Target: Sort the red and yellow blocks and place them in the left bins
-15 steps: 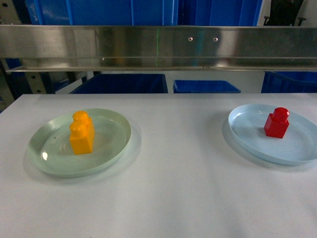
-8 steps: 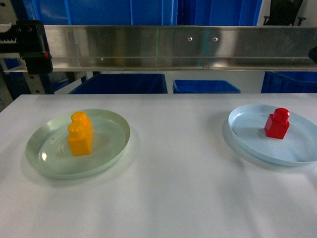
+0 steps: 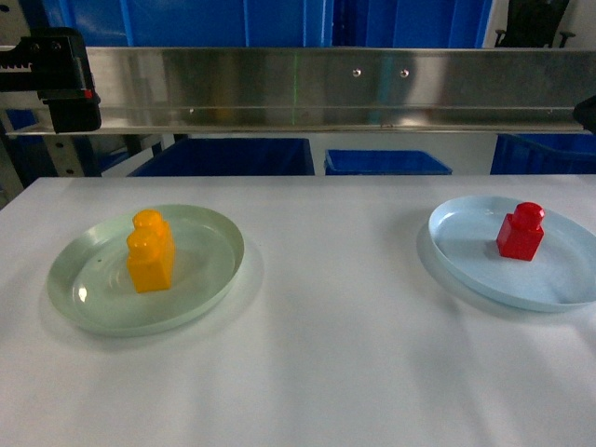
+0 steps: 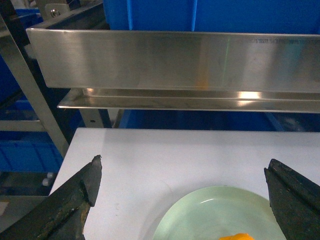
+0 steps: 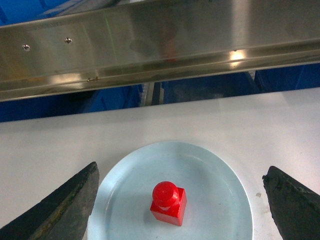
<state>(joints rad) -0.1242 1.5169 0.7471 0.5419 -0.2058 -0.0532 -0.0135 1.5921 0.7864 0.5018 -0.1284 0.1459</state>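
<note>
The left gripper (image 4: 182,172) stands wide open, its dark, rough-faced fingers (image 4: 82,187) spread above the near rim of a pale green round plate (image 4: 200,220). On that smooth, shallow plate stands the glossy yellow block (image 3: 151,251), upright, with two rounded studs. The right gripper (image 5: 182,180) is likewise spread wide and holds nothing; between its matte black fingers (image 5: 75,197) lies a pale blue round plate (image 5: 220,175) bearing the shiny red block (image 5: 168,203), a cube with one round stud. Both plates rest well apart on a plain white table (image 3: 335,354). Behind runs a brushed steel rail (image 3: 326,88), with blue plastic bins (image 3: 228,156) beyond.
</note>
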